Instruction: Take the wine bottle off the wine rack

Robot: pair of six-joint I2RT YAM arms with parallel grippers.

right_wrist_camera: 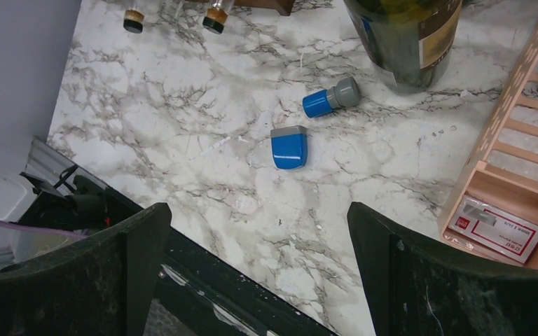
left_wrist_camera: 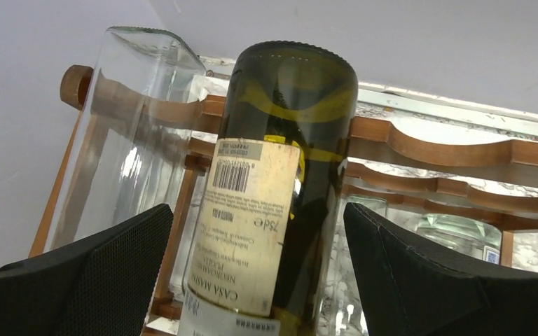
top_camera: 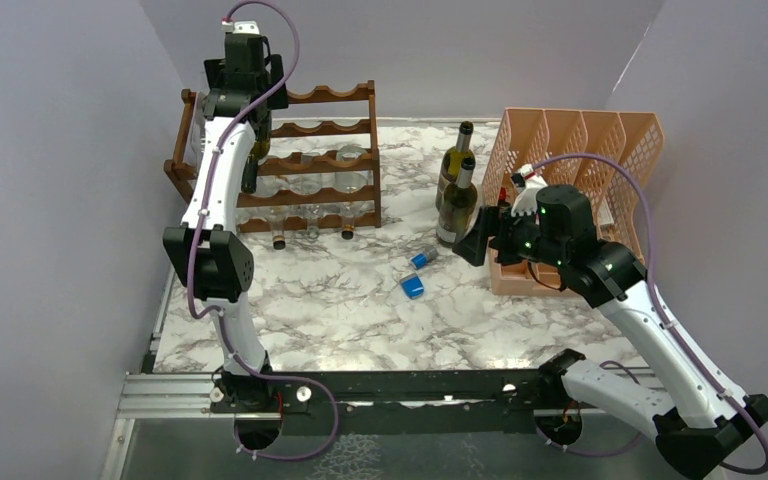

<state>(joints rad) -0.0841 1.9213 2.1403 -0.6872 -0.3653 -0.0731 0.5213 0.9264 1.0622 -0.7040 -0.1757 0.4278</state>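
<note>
Wine bottle between spread left tool — neck cut off; right tool spread too.

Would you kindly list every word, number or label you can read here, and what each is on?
"75cl e": cream label on the dark green wine bottle.
"CASA": same label; its remaining words and barcode digits are too small to read.
Red-and-white card in the peach organizer: print too blurred to read.
</note>
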